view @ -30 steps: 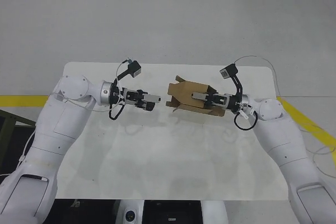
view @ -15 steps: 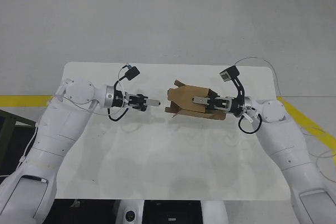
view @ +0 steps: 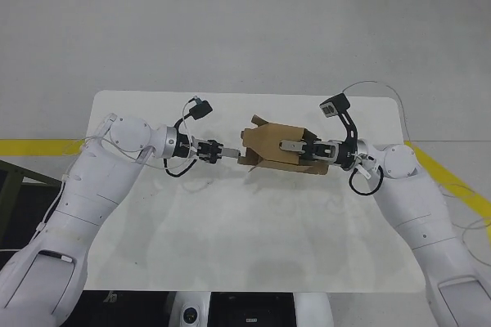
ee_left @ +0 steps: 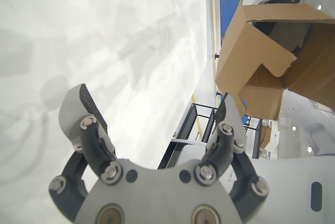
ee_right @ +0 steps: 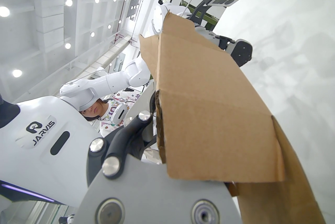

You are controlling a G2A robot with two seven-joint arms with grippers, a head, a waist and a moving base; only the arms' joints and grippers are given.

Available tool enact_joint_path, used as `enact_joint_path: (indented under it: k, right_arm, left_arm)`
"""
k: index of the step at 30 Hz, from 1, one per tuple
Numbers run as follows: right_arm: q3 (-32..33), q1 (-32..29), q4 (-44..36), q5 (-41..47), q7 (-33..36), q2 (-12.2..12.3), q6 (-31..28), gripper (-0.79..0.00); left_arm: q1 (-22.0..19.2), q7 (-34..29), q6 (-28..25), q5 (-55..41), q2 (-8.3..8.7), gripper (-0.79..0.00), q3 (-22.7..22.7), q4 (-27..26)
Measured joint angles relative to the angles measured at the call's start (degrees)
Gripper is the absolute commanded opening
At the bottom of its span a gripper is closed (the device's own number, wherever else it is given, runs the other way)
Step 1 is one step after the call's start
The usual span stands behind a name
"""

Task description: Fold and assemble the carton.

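A: Where is the carton [view: 278,147]?

B: Over the middle of the table [view: 147,245], toward its far side. It looks lifted off the surface, with its long axis running across from one arm to the other.

A: Who has it?

B: The right gripper [view: 293,147], clamped on a wall at the carton's right end, one finger lying along the top panel.

A: And the other end?

B: That end is open, with loose flaps [ee_left: 264,102] splayed outward and not yet folded. It faces the left gripper [view: 229,153] head-on.

A: How close is the left one?

B: Just beside the flaps, on the carton's own axis. In the left wrist view its fingers [ee_left: 86,104] are spread wide with nothing between them, and one tip sits at the edge of the lower flap. I cannot tell whether it touches.

A: So the next move belongs to the left arm?

B: I think so. It is the free one and nearest the flaps, so pushing straight along that axis should fold one in while the right holds the carton firm.
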Motion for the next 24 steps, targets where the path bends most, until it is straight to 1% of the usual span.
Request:
enact_joint_path:
  k: [11,24]
  right_arm:
    - [-2.2,0.7,-0.6,0.7,0.1,-0.3,0.1,-0.785]
    - [-4.3,1.3,-2.0,1.8,0.2,-0.6,0.2,-0.785]
  left_arm:
    - [-1.1,-1.4,-0.8,-4.0,-0.73,0.000,0.9,0.5]
    - [-1.9,-1.8,-1.2,-5.1,-1.10,0.000,1.3,1.1]
